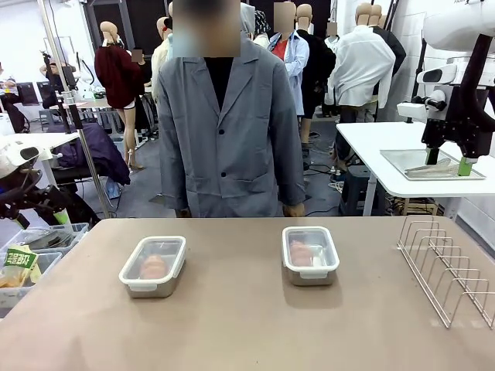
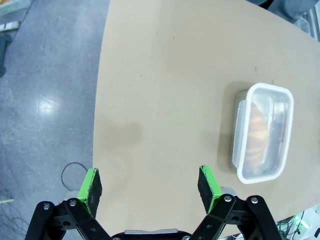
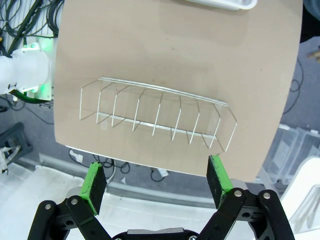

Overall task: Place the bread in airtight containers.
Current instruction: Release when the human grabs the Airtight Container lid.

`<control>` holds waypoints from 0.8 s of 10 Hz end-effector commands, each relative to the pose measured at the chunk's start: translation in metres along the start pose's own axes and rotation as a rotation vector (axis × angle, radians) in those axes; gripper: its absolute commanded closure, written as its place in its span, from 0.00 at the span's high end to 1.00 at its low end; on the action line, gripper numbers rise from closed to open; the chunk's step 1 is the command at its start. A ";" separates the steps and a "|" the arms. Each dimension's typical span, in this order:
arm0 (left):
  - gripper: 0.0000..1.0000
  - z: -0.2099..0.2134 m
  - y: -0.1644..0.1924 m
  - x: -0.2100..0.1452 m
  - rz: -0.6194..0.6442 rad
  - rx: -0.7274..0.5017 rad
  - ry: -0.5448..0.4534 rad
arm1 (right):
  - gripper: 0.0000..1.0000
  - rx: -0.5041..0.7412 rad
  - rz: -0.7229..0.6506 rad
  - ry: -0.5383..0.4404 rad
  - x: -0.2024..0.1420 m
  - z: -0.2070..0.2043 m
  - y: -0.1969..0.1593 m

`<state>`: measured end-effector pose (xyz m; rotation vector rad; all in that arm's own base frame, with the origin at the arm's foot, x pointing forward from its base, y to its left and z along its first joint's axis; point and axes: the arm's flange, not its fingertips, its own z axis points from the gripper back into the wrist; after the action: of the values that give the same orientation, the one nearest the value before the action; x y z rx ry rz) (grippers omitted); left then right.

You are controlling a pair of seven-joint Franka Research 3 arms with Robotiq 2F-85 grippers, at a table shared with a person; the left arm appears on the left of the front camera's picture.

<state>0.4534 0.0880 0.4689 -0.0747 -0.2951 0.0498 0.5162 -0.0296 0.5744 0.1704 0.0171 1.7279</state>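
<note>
Bread (image 1: pixel 154 267) sits in the left tin (image 1: pixel 153 267), and a second roll (image 1: pixel 300 252) in the right tin (image 1: pixel 310 256), both under clear lids, so by the look of it the task is done or nearly so. You'll see the two tins stand well apart on the table (image 1: pixel 247 325), one toward each arm's side, which likely suits one arm per tin. Your left pincer (image 2: pixel 150 186) hangs released high over the table edge, nothing between its pads, with the left tin off to one side. Your right pincer (image 3: pixel 156 180) is likewise released and empty, above the wire rack (image 3: pixel 157 116) at the table's right end. The person (image 1: pixel 230 124) stands at the far side with arms down. You can't tell whether the lid clips are snapped shut; the lids fog the rolls into blurry shapes. In the right wrist view only a sliver of a tin shows at the top edge, and the rack is cut off by the frame in the front view.
</note>
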 end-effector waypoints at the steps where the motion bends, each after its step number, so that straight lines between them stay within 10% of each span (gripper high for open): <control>1: 1.00 0.001 0.000 0.000 0.018 0.000 -0.002 | 1.00 0.008 0.005 -0.003 0.000 0.000 0.002; 8: 1.00 0.001 0.000 0.000 0.018 0.000 -0.002 | 1.00 0.008 0.005 -0.003 0.000 0.000 0.002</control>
<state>0.4534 0.0880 0.4689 -0.0747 -0.2951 0.0498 0.5162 -0.0296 0.5744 0.1704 0.0171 1.7279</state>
